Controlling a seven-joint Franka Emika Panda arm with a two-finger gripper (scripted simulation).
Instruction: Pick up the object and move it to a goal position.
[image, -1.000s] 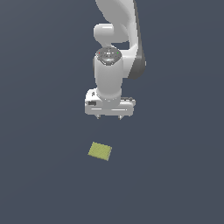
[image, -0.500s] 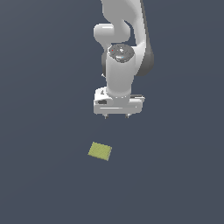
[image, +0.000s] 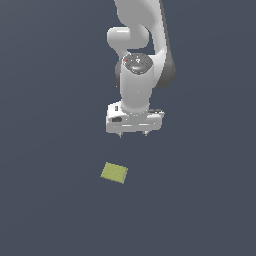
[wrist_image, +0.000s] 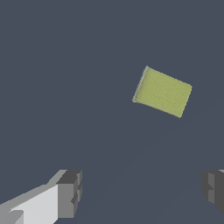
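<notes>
The yellow-green block (image: 114, 172) lies flat on the dark grey floor (image: 50, 150), finely textured top face up, turned at a slight angle so its edges run skew to my gripper's line. Nothing touches it. In the exterior view it sits below my gripper (image: 133, 134) and a bit toward the exterior view's left, well apart from it, with bare floor between.

In the wrist view the block (wrist_image: 162, 92) shows whole, thin lighter edge along one short side, and it sits ahead of my fingers (wrist_image: 69, 194), not between them. It lies closer to the line of the second finger (wrist_image: 213, 189) than to the first one. It looks narrower than the gap between my fingers.

My gripper (wrist_image: 140, 192) is spread wide, fingers far apart, holding nothing. Only floor (wrist_image: 65, 65) shows between the dark pads. In the exterior view my hand points straight down, short fingertips poking out under the white body, clear of the floor. White arm (image: 142, 50) rises up and out of the frame above it.
</notes>
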